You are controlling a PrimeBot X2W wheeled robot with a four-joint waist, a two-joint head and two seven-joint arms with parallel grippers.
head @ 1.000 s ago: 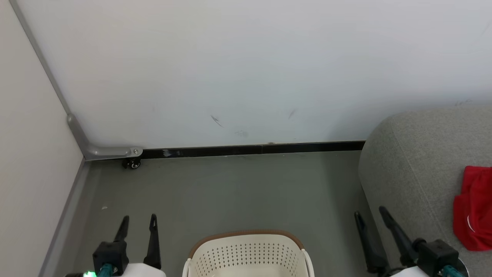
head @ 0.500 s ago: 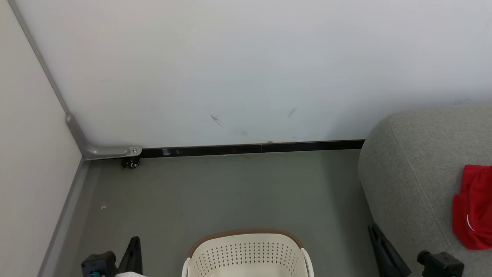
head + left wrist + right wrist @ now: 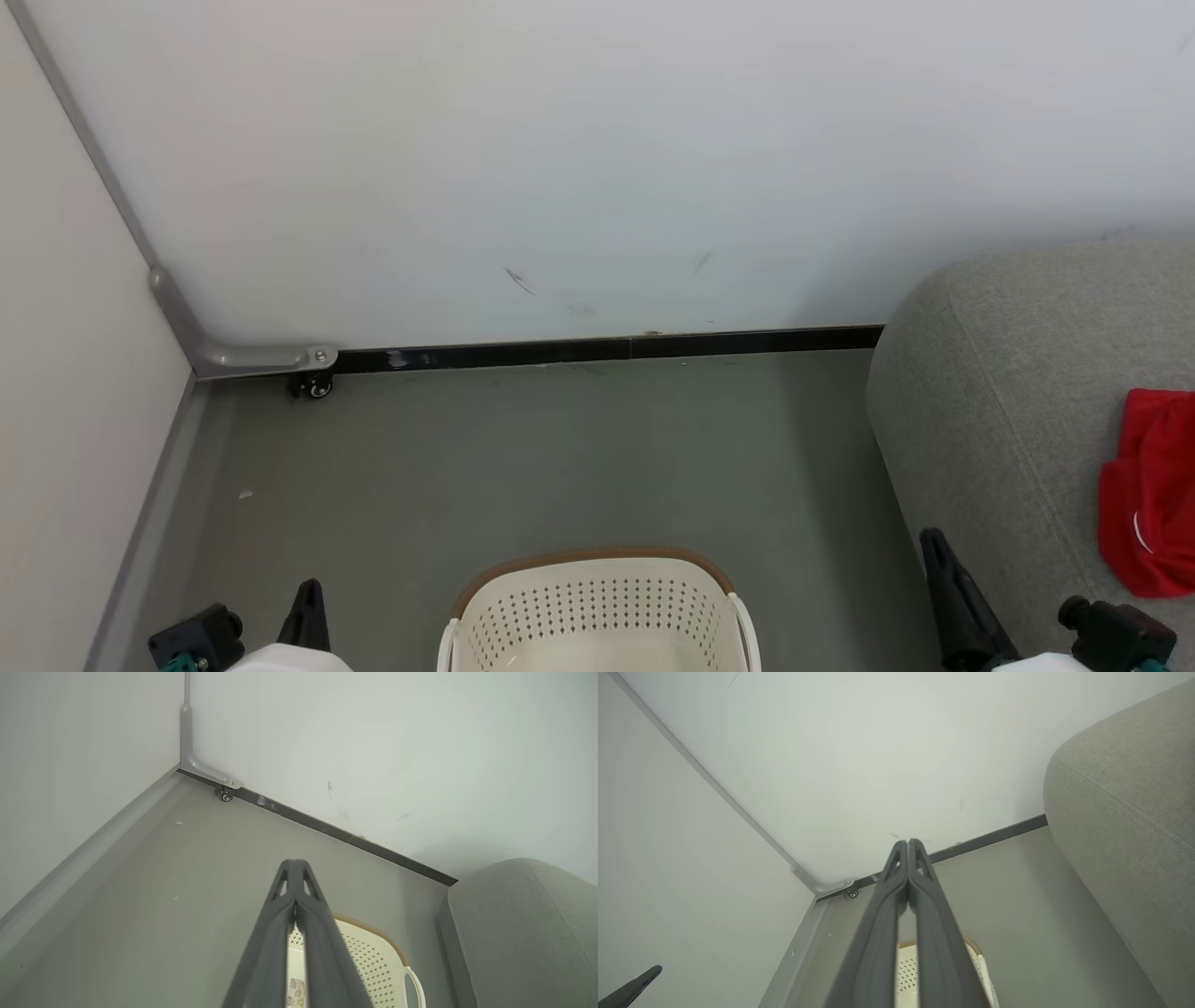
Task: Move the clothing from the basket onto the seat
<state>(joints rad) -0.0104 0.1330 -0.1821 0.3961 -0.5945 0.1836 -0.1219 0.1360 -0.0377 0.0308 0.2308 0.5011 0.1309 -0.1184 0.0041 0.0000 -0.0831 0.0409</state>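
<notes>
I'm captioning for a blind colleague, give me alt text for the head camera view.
Red clothing lies on a grey sofa at the right; a cream perforated basket stands on the grey floor at bottom centre. The left gripper and right gripper, both shut, flank it, below a white wall.

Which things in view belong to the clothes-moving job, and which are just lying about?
Belongs to the job: red clothing, lying on the seat; basket.
Just lying about: small caster wheel; grey corner bracket above it; pale floor speck.
</notes>
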